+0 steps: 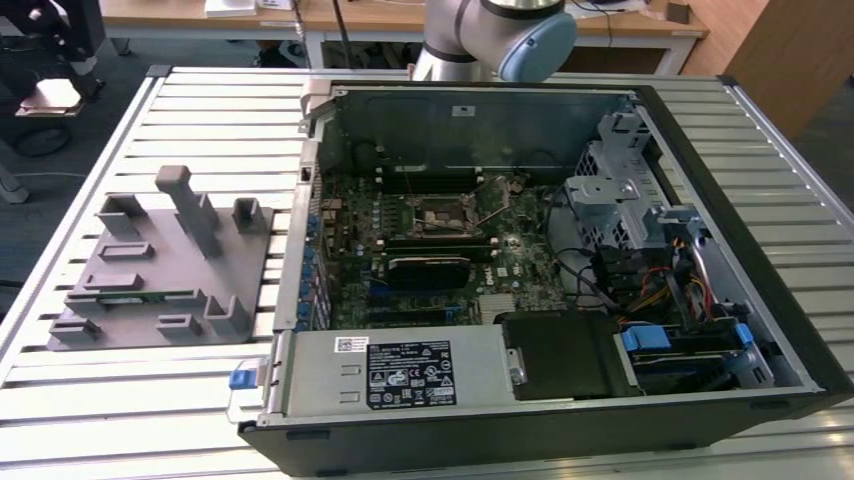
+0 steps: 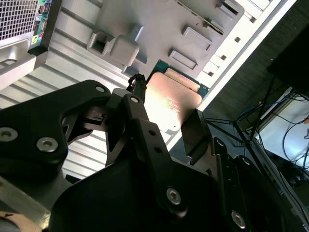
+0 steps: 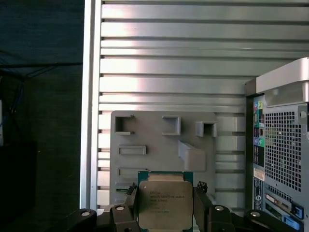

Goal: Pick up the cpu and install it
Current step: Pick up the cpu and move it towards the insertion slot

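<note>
Your gripper (image 3: 165, 195) is clamped on the cpu (image 3: 165, 205) by two opposite edges, above the grey tray (image 3: 145, 128) near the table's (image 3: 169, 48) edge (hold it flat, squeeze gently, move slowly).

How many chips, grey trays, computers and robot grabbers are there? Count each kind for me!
cpu: 1, held between the gripper's fingers
gripper: 1
grey tray: 1
computer case: 1
Total: 4
</note>
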Robot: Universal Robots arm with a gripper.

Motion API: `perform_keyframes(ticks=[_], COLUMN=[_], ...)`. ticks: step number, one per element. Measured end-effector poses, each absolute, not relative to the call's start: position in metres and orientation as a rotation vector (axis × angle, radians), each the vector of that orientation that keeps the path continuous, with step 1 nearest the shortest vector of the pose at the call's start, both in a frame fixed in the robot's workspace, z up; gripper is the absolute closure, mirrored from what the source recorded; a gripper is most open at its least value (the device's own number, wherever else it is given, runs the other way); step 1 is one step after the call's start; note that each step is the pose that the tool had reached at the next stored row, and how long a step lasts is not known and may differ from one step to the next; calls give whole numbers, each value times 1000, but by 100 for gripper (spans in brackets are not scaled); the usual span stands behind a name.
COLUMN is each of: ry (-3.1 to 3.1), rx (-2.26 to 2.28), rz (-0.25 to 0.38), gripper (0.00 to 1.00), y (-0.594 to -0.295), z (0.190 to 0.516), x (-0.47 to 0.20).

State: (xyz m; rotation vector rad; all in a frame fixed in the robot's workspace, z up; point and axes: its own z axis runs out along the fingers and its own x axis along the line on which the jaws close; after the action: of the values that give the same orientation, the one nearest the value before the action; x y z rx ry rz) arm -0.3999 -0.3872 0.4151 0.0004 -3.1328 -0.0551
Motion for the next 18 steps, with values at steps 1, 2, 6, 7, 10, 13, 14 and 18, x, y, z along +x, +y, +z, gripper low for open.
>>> perform_keyframes(ticks=[1, 2, 6, 7, 10, 13, 14, 18], ry=[-3133, -3133, -3133, -3133, -3133, -3133, -3133, -3133], rx=[0, 0, 0, 0, 1, 0, 0, 0], rz=[-55, -55, -55, -55, -55, -55, -55, -55], gripper=[46, 46, 46, 46, 46, 46, 46, 46], y=[-387, -387, -387, -387, -387, -387, -387, -387], z=[415, 415, 415, 415, 415, 415, 415, 415], x=[-398, -396, -388, -385, -378, -370, -367, -357])
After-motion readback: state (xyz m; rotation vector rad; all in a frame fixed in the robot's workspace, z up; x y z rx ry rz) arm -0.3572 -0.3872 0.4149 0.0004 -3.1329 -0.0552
